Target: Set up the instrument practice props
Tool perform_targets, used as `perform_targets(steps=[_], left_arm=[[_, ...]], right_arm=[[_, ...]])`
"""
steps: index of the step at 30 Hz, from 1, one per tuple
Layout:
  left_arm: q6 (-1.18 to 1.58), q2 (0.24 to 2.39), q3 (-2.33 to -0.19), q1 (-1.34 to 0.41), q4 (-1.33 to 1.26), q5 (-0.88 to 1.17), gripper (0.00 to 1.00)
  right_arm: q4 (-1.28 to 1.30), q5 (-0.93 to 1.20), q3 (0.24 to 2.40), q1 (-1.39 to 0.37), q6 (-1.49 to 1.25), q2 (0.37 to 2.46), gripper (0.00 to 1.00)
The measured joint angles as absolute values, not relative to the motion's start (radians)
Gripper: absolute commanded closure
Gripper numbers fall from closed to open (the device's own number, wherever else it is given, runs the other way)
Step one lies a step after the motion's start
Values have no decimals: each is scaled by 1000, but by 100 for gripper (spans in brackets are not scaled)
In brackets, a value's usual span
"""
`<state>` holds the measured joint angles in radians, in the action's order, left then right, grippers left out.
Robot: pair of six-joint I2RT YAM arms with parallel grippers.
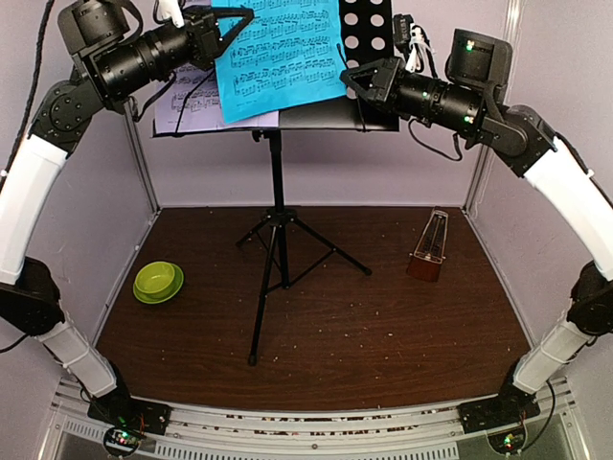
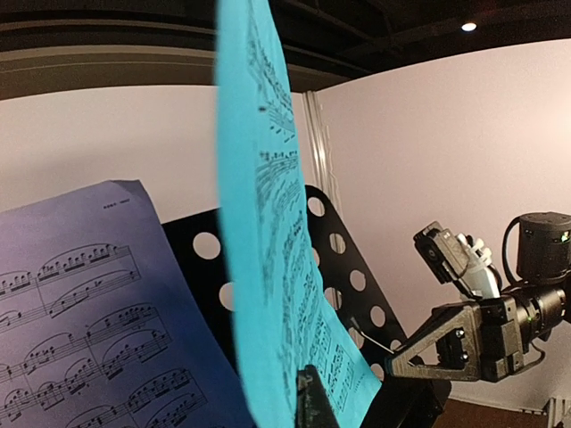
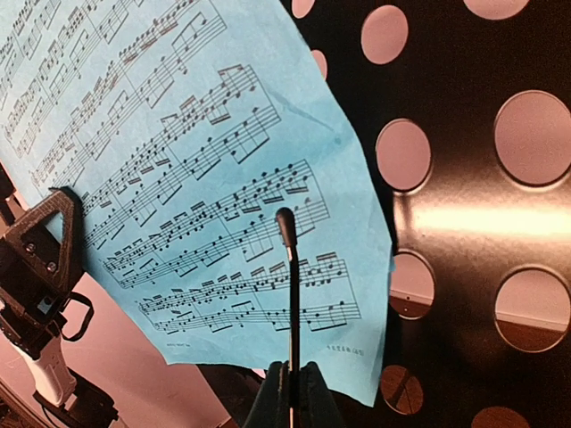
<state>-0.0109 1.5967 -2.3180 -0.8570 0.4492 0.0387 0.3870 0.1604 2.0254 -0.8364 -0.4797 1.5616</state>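
The black music stand (image 1: 278, 206) stands mid-floor, its perforated desk (image 1: 369, 24) up high. The pale lilac sheet (image 1: 192, 101) rests on the desk's left side. The cyan sheet (image 1: 283, 53) hangs tilted in front of the desk. My left gripper (image 1: 239, 19) is shut on its upper left edge; in the left wrist view the cyan sheet (image 2: 268, 267) is seen at a steep slant in the gripper (image 2: 308, 397). My right gripper (image 1: 352, 79) is shut on the desk's thin wire page holder (image 3: 290, 303), in front of the cyan sheet's (image 3: 178, 152) lower corner. The reddish-brown metronome (image 1: 428, 247) stands on the floor at right.
A lime-green bowl (image 1: 158, 280) sits on the brown floor at left. The tripod legs (image 1: 263, 316) spread over the middle of the floor. Pale walls close in the back and both sides. Both arms are raised high at the desk.
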Motion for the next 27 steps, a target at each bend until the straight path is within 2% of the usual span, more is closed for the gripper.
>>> perform_targets(steps=[11, 17, 24, 27], left_arm=[[-81, 1685, -2348, -857, 375, 166, 100], [-92, 1720, -2351, -854, 366, 230, 94], [-91, 1736, -2358, -838, 364, 279, 94], [-84, 1744, -2368, -830, 356, 293, 86]], right_arm=[[272, 160, 1945, -853, -400, 1534, 100], [248, 160, 1923, -855, -382, 1526, 100], [233, 161, 1916, -855, -365, 1525, 100], [226, 161, 1910, -855, -364, 1524, 100]])
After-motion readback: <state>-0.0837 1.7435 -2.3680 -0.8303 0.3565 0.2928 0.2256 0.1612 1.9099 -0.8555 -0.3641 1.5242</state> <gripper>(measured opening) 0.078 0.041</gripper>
